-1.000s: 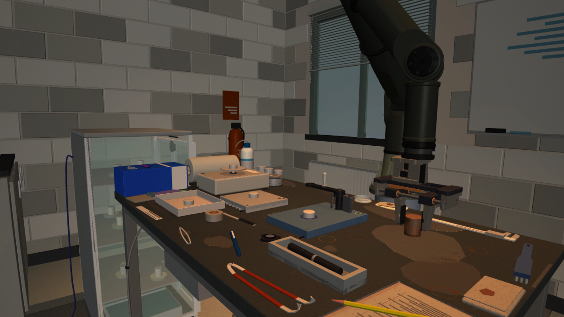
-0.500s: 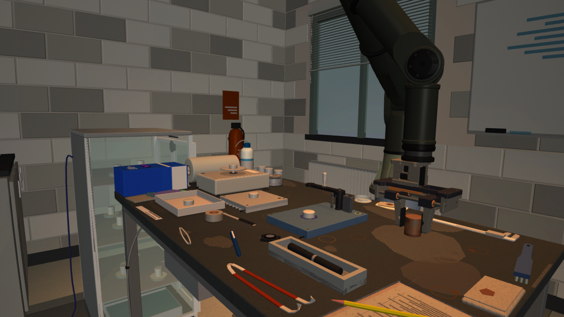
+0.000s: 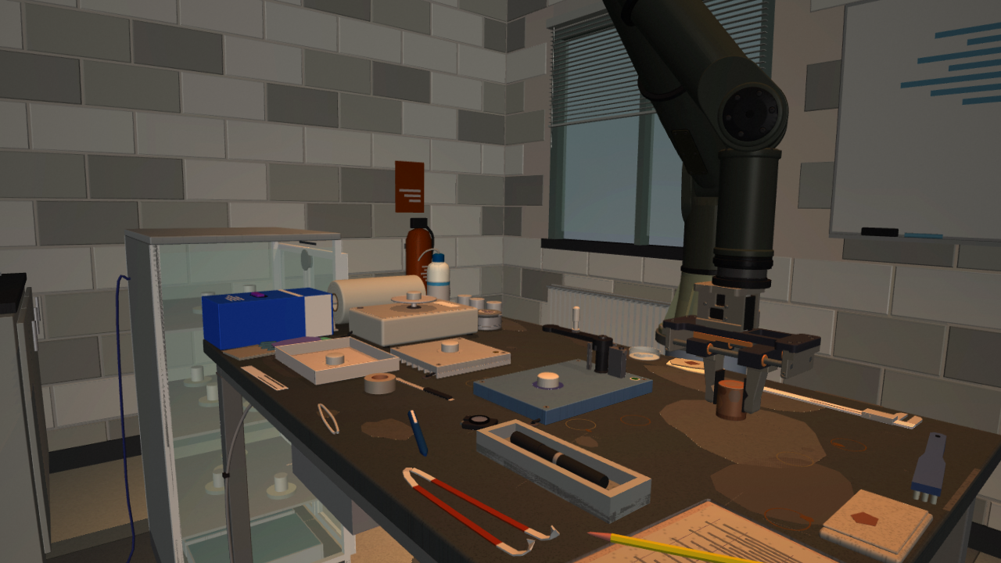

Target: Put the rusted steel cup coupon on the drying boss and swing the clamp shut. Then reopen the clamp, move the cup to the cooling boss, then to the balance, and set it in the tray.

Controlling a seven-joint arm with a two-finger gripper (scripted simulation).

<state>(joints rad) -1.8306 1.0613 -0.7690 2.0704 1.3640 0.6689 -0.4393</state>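
On the right part of the dark bench the rusted steel cup (image 3: 730, 399) stands upright on a brown stain, and my gripper (image 3: 731, 400) reaches straight down around it, fingers closed on its sides. To the left lies the blue-grey drying plate (image 3: 562, 388) with its pale round boss (image 3: 548, 380), and the black clamp arm (image 3: 584, 339) is swung open behind it. Further left are the finned cooling plate with its boss (image 3: 449, 346), the beige balance (image 3: 413, 318) and the shallow tray (image 3: 335, 358).
Behind the bench a grey brick wall meets a window with blinds. A glass cabinet (image 3: 231, 392) stands at the left end. A grey box holding a dark rod (image 3: 562, 468), red-handled tongs (image 3: 476, 511), a pen (image 3: 418, 432) and a long ruler (image 3: 826, 405) lie about the bench.
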